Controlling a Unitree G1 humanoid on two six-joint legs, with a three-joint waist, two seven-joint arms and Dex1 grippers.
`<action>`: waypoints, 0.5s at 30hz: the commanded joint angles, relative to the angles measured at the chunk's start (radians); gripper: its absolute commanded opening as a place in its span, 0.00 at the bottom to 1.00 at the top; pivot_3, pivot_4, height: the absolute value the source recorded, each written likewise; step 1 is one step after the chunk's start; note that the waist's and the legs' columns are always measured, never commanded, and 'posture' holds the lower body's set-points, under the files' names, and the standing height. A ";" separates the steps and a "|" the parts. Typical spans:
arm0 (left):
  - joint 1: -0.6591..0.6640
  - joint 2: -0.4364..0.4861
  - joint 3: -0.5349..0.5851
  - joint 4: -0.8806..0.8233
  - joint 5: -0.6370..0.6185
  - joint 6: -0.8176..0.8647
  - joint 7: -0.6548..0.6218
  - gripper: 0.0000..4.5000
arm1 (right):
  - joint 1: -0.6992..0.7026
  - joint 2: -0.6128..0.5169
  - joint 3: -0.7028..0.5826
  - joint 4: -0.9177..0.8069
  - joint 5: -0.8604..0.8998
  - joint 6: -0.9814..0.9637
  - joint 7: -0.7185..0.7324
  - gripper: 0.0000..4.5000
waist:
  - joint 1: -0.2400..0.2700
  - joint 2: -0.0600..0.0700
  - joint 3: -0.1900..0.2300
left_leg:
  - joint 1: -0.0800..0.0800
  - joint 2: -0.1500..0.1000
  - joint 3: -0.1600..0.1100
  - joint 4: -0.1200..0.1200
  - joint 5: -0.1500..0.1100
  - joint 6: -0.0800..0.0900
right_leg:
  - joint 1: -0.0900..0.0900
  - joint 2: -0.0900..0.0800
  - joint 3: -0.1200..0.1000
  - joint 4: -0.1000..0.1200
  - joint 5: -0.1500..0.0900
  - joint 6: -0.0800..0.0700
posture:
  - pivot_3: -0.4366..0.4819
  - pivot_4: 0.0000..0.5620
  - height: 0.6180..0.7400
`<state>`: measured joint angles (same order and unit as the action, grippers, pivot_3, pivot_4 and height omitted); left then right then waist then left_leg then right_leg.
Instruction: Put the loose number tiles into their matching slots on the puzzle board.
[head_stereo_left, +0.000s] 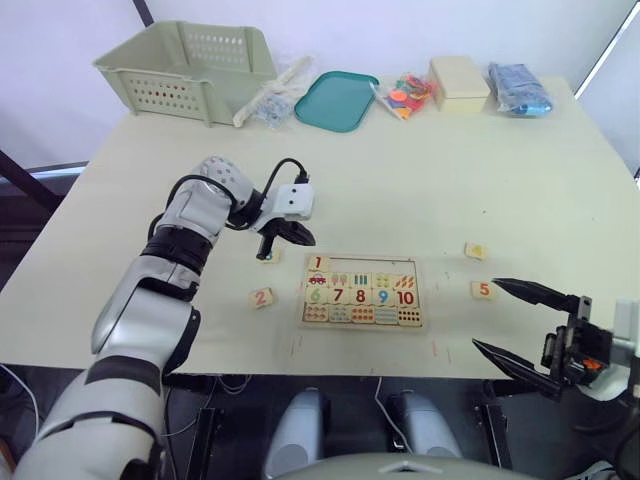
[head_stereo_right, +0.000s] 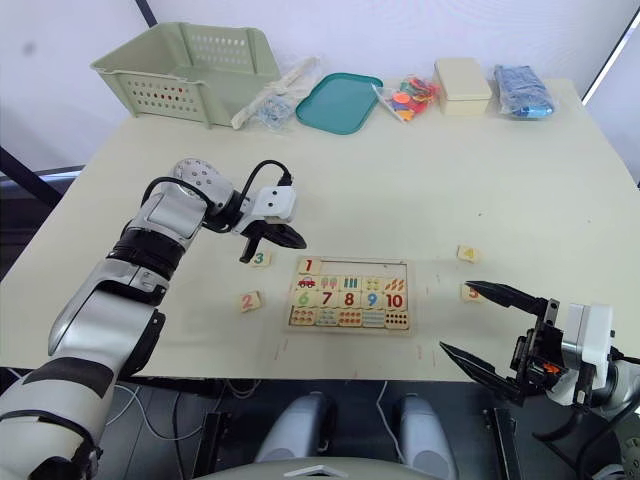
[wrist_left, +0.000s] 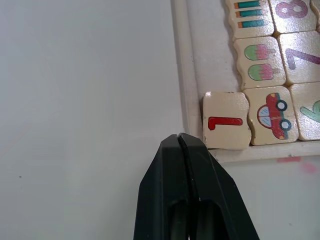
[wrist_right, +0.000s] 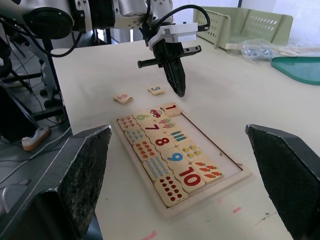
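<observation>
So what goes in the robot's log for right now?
tile 1: in board corner slot | tiles 2, 3, 4, 5: loose on table | left gripper: jaws shut | right gripper: jaws open

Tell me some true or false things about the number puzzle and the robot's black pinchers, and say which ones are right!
1. The pale-wood square tile with the red 1 sits in the corner slot of the flat pale-wood puzzle board. True.
2. The left gripper is wide open. False: its two black fingers are pressed together, holding nothing.
3. The right gripper is open. True.
4. The small wooden tile with the orange 2 is already in the board. False: it lies on the table, left of the board.
5. The wooden tile with the 5 lies on the table right of the board. True.
6. The teal plastic tray holds the green 3 tile. False: that tile lies near the left gripper.
</observation>
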<state>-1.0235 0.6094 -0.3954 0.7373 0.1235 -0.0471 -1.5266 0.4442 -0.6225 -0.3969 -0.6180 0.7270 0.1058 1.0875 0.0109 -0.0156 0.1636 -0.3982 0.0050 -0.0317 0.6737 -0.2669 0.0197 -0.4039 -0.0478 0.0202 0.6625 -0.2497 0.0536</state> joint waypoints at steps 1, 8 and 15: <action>-0.008 0.021 0.010 -0.022 0.004 -0.005 -0.026 0.01 | 0.003 0.000 -0.005 -0.017 0.009 -0.016 0.002 1.00 | 0.000 0.000 0.000 | 0.000 0.000 0.000 0.000 0.000 0.000 | 0.000 0.000 0.000 0.000 0.000 0.000 | 0.48 0.27 1.00; 0.004 0.033 0.007 -0.040 0.016 -0.003 -0.047 0.01 | 0.005 0.000 -0.004 -0.019 0.010 -0.015 0.002 1.00 | 0.000 0.000 0.000 | 0.000 0.000 0.000 0.000 0.000 0.000 | 0.000 0.000 0.000 0.000 0.000 0.000 | 0.48 0.27 1.00; 0.020 0.040 0.002 -0.064 0.016 0.008 -0.066 0.01 | 0.004 0.000 -0.002 -0.023 0.010 -0.013 -0.001 1.00 | 0.000 0.000 0.000 | 0.000 0.000 0.000 0.000 0.000 0.000 | 0.000 0.000 0.000 0.000 0.000 0.000 | 0.48 0.27 1.00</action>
<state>-1.0043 0.6385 -0.3962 0.7033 0.1370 -0.0426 -1.5727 0.4462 -0.6226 -0.3965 -0.6181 0.7267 0.1058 1.0860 0.0107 -0.0155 0.1636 -0.3981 0.0051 -0.0320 0.6737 -0.2669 0.0197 -0.4039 -0.0478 0.0202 0.6626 -0.2497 0.0536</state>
